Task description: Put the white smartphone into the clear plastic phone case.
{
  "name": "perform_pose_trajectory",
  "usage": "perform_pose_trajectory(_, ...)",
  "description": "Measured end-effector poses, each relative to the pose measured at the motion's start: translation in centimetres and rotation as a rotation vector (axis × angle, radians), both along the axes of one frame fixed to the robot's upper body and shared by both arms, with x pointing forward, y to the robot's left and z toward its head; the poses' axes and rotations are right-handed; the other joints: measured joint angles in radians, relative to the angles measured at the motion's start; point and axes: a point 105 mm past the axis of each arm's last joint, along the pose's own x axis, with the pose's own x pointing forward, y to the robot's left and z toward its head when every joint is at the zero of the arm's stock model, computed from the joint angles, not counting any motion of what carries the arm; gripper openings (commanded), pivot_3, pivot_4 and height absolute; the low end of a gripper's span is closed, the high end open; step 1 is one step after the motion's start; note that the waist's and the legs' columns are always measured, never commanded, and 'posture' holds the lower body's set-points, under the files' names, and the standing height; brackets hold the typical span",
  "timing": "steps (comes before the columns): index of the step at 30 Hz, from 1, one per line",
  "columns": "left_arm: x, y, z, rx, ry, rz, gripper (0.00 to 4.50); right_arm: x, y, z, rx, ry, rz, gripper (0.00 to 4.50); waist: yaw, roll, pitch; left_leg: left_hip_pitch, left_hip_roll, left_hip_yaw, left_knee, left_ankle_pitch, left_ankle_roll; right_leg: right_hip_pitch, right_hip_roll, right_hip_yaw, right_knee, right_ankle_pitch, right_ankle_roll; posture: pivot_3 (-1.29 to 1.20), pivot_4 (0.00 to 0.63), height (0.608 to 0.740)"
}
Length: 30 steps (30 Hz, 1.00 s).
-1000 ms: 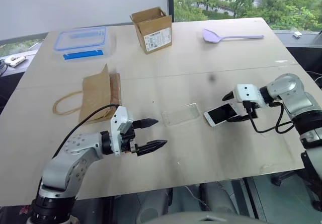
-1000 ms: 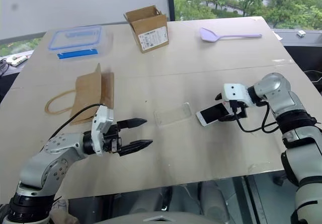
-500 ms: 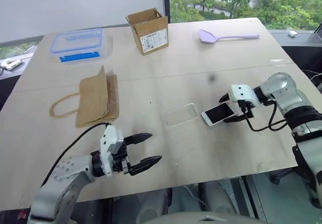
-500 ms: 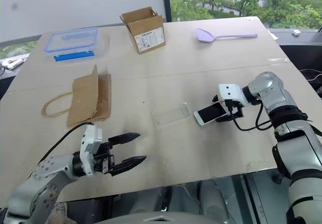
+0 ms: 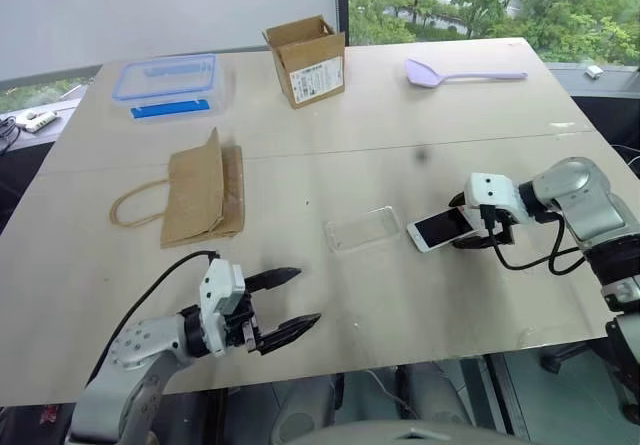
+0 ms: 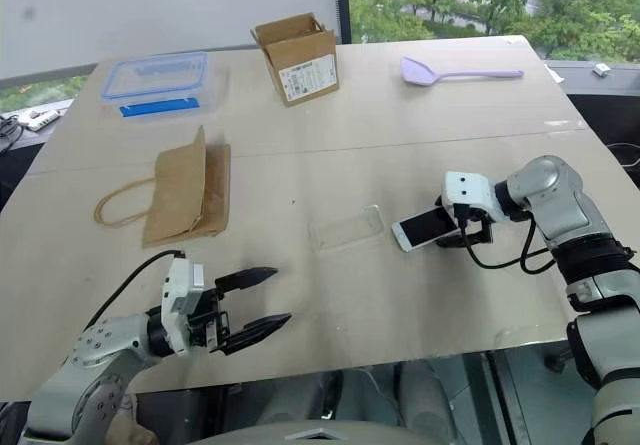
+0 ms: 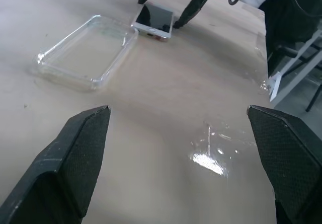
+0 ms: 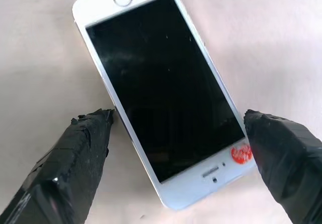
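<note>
- Nearest me, the left end effector (image 5: 283, 303) hovers low over the front edge of the tabletop (image 5: 400, 165), its two black fingers spread wide apart and holding nothing.
- A little farther in, near the middle of the tabletop, the clear plastic phone case (image 5: 362, 229) lies flat with its hollow side up, well apart from the left end effector.
- Just beside the case, on the robot's right, the white smartphone (image 5: 441, 229) lies screen up, close to the case but not in it.
- The right end effector (image 6: 452, 222) is down at the phone, released: one finger (image 8: 83, 148) sits against one long edge, the other (image 8: 282, 148) stands just off the opposite edge.
- Farther back on the left, a brown paper bag (image 5: 200, 189) lies flat, handle loop outward.
- At the far edge sit a blue-lidded clear container (image 5: 165, 77), an open cardboard box (image 5: 307, 47) and a lilac spatula (image 5: 462, 70).
</note>
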Motion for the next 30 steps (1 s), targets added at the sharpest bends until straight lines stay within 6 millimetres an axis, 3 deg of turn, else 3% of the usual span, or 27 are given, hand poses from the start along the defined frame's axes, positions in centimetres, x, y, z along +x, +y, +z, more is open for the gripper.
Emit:
perform_pose_trajectory(6, 0.1, -0.3, -0.1, -0.005, 0.018, -0.001, 4.46, -1.7, -1.7, 0.1, -0.025, 0.073, -0.145, 4.50, 0.022, 0.000, 0.000, -0.003, 0.000, -0.002, 0.000, 0.000, 0.000, 0.000, -0.001, -0.003, -0.003, 0.000, 0.000, 0.00, 0.150, 0.740)
perform_pose_trajectory(11, 0.3, -0.7, -0.1, -0.012, 0.022, -0.008, 4.46, -4.0, -1.5, -0.1, -0.005, 0.167, -0.233, 4.50, 0.021, 0.000, -0.001, -0.005, 0.000, -0.005, 0.000, 0.000, -0.001, 0.000, -0.003, -0.006, -0.004, 0.000, 0.000, 0.00, 0.150, 0.740)
perform_pose_trajectory(15, 0.3, -0.7, -0.1, -0.017, 0.022, -0.007, 4.46, -6.6, 0.3, -0.2, 0.069, 0.242, -0.203, 4.50, 0.018, 0.000, -0.001, -0.006, 0.000, -0.006, 0.000, 0.000, -0.001, -0.001, -0.003, -0.007, -0.006, 0.000, 0.000, 0.00, 0.150, 0.740)
perform_pose_trajectory(18, 0.3, -0.7, 0.0, -0.018, 0.021, -0.006, 4.46, -8.9, 4.1, -0.6, 0.231, 0.340, -0.084, 4.50, 0.010, 0.002, 0.000, -0.007, 0.001, -0.006, 0.000, -0.001, -0.001, -0.002, -0.003, -0.007, -0.007, 0.000, 0.000, 0.00, 0.150, 0.740)
perform_pose_trajectory(20, 0.3, -0.7, -0.1, -0.018, 0.022, -0.005, 4.46, -8.6, 4.4, -0.2, 0.258, 0.310, -0.089, 4.50, 0.011, 0.005, 0.002, -0.010, -0.001, -0.006, 0.002, 0.000, -0.001, -0.003, -0.004, -0.007, -0.006, 0.000, 0.001, 0.00, 0.150, 0.740)
perform_pose_trajectory(24, 0.0, -0.6, -0.4, -0.018, 0.041, 0.001, 4.46, -7.3, 1.2, 1.5, 0.212, 0.200, -0.194, 4.50, 0.022, 0.005, 0.002, -0.011, -0.001, -0.007, 0.002, -0.001, -0.001, -0.003, -0.004, -0.009, -0.007, 0.000, 0.001, 0.00, 0.150, 0.740)
perform_pose_trajectory(28, -0.1, -0.6, -0.5, -0.019, 0.042, 0.001, 4.46, -7.2, 0.2, 2.8, 0.216, 0.167, -0.204, 4.50, 0.017, 0.005, 0.002, -0.012, 0.000, -0.007, 0.002, -0.001, -0.001, -0.004, -0.003, -0.010, -0.007, 0.000, 0.000, 0.00, 0.150, 0.740)
perform_pose_trajectory(30, -0.1, -0.5, -0.5, -0.019, 0.040, 0.001, 4.46, -6.2, -0.6, 2.9, 0.211, 0.124, -0.252, 4.50, 0.012, 0.005, 0.002, -0.012, 0.000, -0.006, 0.002, -0.001, -0.001, -0.004, -0.003, -0.008, -0.007, 0.000, 0.000, 0.00, 0.150, 0.740)
